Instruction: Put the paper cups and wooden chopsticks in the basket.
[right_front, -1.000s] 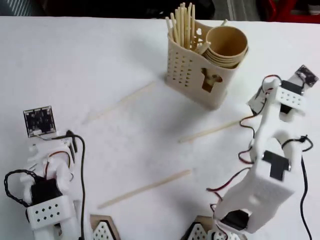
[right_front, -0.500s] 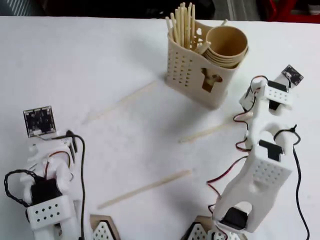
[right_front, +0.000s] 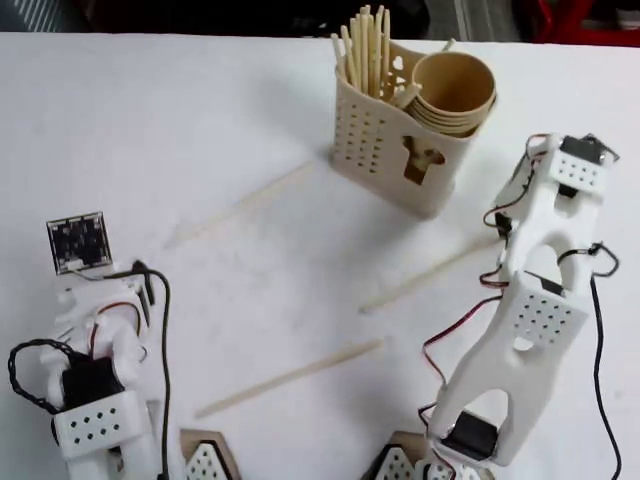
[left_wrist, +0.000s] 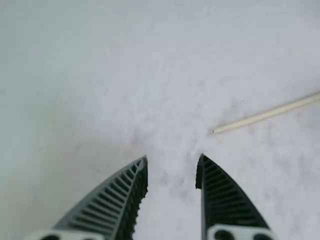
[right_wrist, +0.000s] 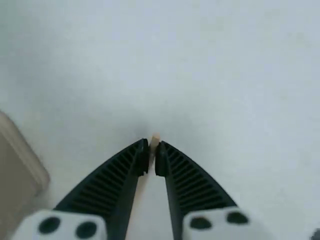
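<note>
The beige perforated basket (right_front: 385, 150) stands at the back of the table, holding stacked paper cups (right_front: 455, 90) and several upright wooden chopsticks (right_front: 368, 50). Three chopsticks lie loose: one left of the basket (right_front: 245, 203), one near the front (right_front: 290, 377), and one by the right arm (right_front: 425, 273). My right gripper (right_wrist: 151, 145) is shut on the end of that last chopstick (right_wrist: 155, 138); the arm (right_front: 545, 230) covers the grip from above. My left gripper (left_wrist: 171, 162) is open above bare table, with a chopstick tip (left_wrist: 260, 116) a little beyond its fingers.
The left arm (right_front: 90, 350) sits folded at the front left corner. A beige corner of the basket (right_wrist: 17, 165) shows beside the right gripper. White cloth covers the table (right_front: 150, 120), and the arm bases stand at the front edge.
The right arm swung its wrist toward the table's back right edge. The chopstick in its gripper pivoted with it, and its free end slid toward the front.
</note>
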